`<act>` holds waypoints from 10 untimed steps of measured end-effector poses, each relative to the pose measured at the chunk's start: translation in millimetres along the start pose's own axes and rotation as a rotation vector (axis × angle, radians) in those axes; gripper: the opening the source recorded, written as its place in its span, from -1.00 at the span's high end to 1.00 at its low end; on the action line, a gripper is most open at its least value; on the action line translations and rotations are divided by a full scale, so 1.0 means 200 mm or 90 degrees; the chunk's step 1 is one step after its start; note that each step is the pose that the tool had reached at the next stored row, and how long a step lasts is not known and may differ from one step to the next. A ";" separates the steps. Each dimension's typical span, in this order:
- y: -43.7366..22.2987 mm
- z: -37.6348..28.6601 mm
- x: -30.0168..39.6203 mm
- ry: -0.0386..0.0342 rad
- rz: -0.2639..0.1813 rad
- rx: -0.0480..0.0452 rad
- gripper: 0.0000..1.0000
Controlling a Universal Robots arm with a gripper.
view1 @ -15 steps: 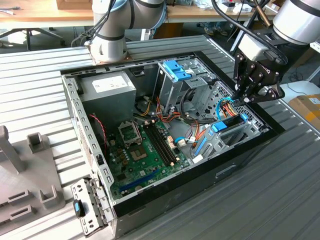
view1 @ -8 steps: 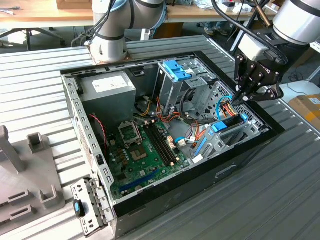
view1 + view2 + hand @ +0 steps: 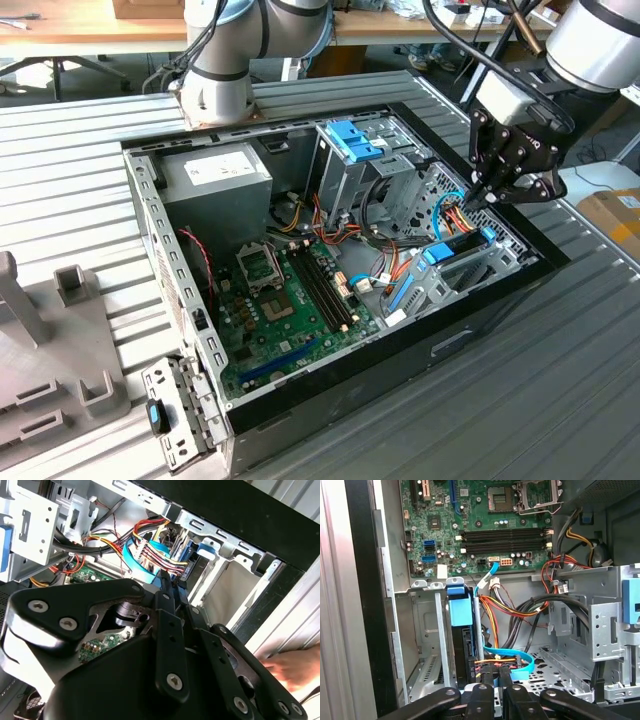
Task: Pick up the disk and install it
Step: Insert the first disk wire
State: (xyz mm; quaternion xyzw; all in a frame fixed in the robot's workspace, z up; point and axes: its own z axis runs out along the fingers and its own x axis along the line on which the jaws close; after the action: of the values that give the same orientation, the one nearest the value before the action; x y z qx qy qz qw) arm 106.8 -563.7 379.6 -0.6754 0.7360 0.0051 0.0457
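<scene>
**Disk sits in its slot, gripper right above**

The disk [image 3: 458, 247] stands on its edge in a metal bay [image 3: 470, 275] of the open computer case [image 3: 330, 390], at about 3 o'clock from the green board [image 3: 285, 310]. The gripper [image 3: 478, 203] hangs right over its back end, by the wires [image 3: 455, 215]. Its fingers [image 3: 490, 680] are nearly together. They seem to grip something. A hand [image 3: 295, 667] rests outside the case.

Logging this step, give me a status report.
Gripper at the open top of the case, over the disk. Disk upright in its bay. Blue cable and wires close by.
</scene>
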 end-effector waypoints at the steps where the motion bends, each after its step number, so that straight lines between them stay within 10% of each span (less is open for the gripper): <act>1: 0.010 -0.001 0.013 -0.0074 0.000 0.0056 0.67; 10: 0.073 0.010 0.104 -0.0133 -0.004 0.0213 0.67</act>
State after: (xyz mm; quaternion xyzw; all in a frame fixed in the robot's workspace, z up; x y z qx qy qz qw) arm 90.7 -582.9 375.3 -0.6771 0.7331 -0.0003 0.0647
